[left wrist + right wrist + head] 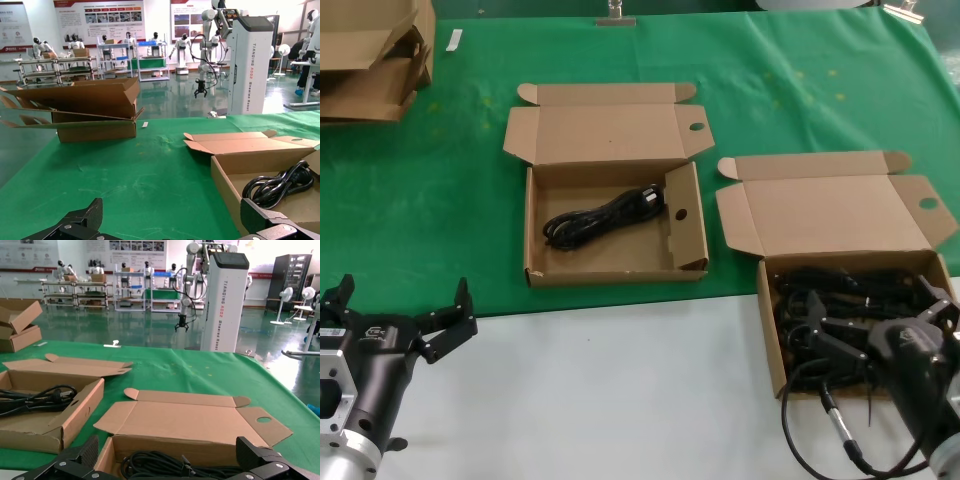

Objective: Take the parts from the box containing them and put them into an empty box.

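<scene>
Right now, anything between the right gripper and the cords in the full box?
Nothing visible. The right gripper, jaws open, hangs directly over the cords in the full box, whose lid is folded back. The left gripper waits off to the side.

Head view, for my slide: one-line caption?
Right tool open over the cord-filled box; one cord lies in the other box.

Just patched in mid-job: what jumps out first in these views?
Two open cardboard boxes on the green cloth: the middle box holds one coiled black cord, while the box on the right is packed with tangled cords. The right gripper hangs open over that pile; the left gripper waits open near the table's front edge.
</scene>
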Tool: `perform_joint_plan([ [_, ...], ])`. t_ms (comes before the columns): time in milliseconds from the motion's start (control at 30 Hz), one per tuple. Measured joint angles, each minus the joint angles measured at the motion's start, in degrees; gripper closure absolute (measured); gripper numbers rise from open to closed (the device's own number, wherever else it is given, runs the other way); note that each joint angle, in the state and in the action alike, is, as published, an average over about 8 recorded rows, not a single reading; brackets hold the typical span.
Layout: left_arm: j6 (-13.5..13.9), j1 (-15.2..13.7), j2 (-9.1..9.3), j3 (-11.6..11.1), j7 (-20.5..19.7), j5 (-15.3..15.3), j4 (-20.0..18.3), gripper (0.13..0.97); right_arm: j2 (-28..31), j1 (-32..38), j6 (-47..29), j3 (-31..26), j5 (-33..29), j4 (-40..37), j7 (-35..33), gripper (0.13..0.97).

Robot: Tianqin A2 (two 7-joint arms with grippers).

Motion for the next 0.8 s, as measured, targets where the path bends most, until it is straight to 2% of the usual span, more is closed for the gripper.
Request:
perform_joint_plan([
  [800, 0.0, 0.0, 0.0, 0.0, 0.0, 0.0, 0.0, 0.132, 0.0, 0.0, 0.0, 0.0, 0.0, 0.0, 0.0, 0.129],
])
